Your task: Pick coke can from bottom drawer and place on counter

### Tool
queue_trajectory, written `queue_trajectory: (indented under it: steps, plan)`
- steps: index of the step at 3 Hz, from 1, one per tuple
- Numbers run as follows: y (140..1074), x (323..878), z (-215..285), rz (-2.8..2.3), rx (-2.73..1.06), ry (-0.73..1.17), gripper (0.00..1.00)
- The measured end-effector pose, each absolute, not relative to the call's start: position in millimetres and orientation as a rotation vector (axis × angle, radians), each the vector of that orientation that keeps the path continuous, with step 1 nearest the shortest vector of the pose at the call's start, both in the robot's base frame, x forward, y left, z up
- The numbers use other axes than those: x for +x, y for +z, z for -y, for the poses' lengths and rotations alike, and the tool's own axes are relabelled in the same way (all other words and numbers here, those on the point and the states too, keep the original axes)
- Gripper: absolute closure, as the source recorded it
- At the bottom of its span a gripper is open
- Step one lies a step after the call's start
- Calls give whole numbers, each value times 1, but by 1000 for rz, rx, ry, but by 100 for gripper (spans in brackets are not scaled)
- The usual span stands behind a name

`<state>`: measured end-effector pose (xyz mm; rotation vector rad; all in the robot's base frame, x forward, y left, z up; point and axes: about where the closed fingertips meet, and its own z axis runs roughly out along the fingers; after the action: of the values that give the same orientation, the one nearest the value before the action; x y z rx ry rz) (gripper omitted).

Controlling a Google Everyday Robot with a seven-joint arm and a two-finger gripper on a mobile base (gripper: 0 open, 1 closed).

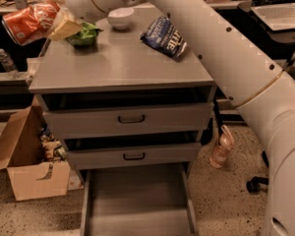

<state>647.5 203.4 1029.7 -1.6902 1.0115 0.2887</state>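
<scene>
The coke can (29, 22), red-orange with white lettering, lies sideways in my gripper (53, 19) at the upper left, in the air above and just left of the counter's (123, 68) back left corner. The gripper's tan fingers (65, 28) are shut on the can's right end. My white arm reaches in from the right, over the counter. The bottom drawer (137, 200) stands pulled open at the bottom of the view and shows nothing inside it.
On the counter stand a white bowl (121, 17), a green bag (84, 34) and a blue chip bag (165, 37). An open cardboard box (27, 156) sits on the floor left of the cabinet. A pinkish bottle (221, 146) stands on the right.
</scene>
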Motion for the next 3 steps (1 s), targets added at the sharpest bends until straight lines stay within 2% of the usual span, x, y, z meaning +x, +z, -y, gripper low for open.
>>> queue_trajectory:
  steps: [1, 2, 3]
  plan:
    - [1025, 652, -200, -1037, -1683, 281, 100]
    - [997, 672, -168, -1218, -1621, 226, 100]
    - [944, 701, -103, -1471, -1521, 116, 100]
